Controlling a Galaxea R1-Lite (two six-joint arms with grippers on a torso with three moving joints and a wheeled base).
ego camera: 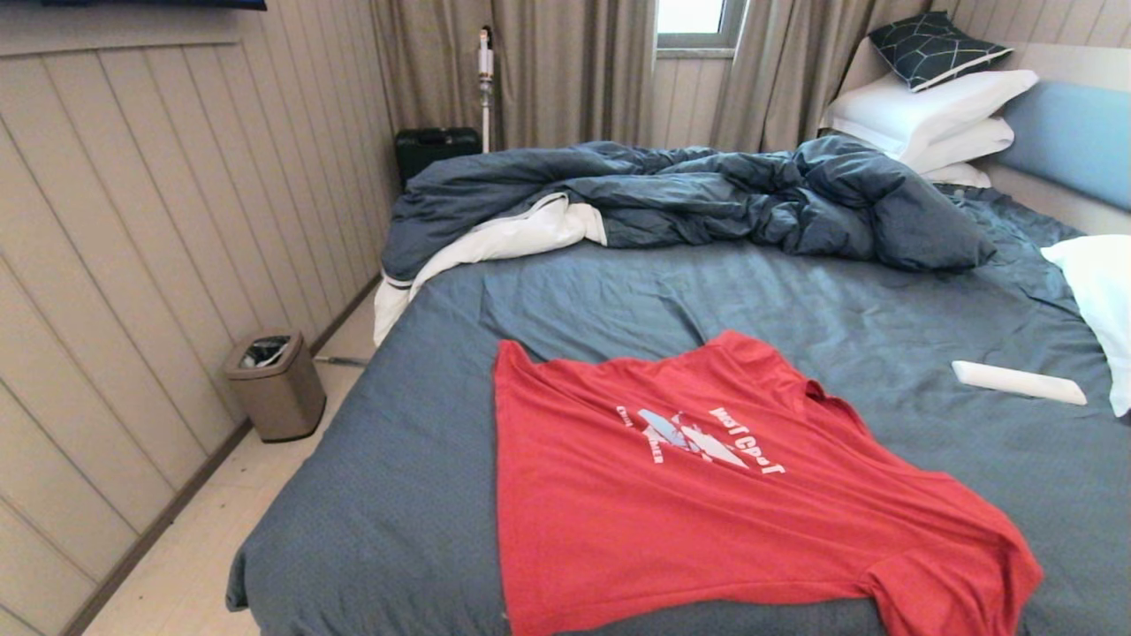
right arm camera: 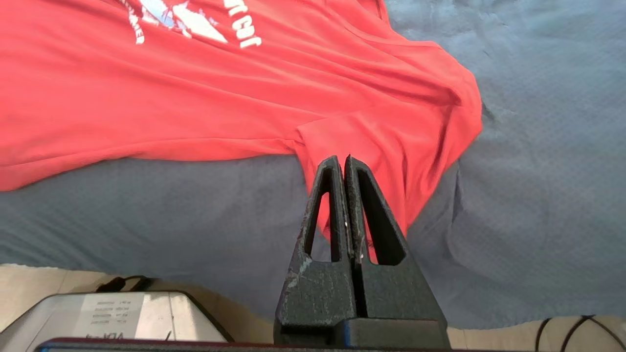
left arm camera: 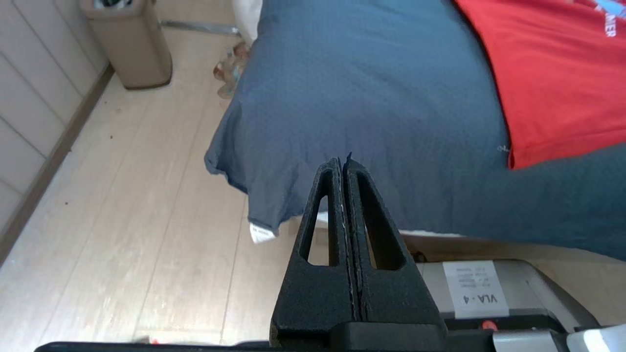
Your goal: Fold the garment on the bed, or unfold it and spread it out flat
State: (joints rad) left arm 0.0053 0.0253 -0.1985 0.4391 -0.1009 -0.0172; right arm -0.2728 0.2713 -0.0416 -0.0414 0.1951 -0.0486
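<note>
Red short-sleeved cotton T-shirt (ego camera: 707,495) with a white and light-blue chest print lies spread out, print up, on the near part of the large bed with the blue-grey sheet (ego camera: 424,459), close to the bed's front edge and between its left and right sides; its hem reaches toward the left, its collar points to the right, and one sleeve is bunched near the front right. A few soft creases run across the cloth, and the near sleeve folds over itself. The left tool (left arm camera: 342,164) hangs off the bed's front left corner, above the pale wooden floor (left arm camera: 122,220), its two black fingers pressed together with nothing between them and well apart from the shirt. The right tool (right arm camera: 341,161) hangs just off the front edge near the bunched sleeve, fingers likewise closed and empty, not touching the cloth. Farther back, a rumpled dark blue duvet with white lining (ego camera: 707,199) is heaped along the far edge, white pillows (ego camera: 937,115) are stacked at the far right corner, and a slim white bar-shaped object (ego camera: 1016,382) rests on the sheet near the right edge. A beige open-topped bin (ego camera: 276,384) stands on the floor by the left wall.
</note>
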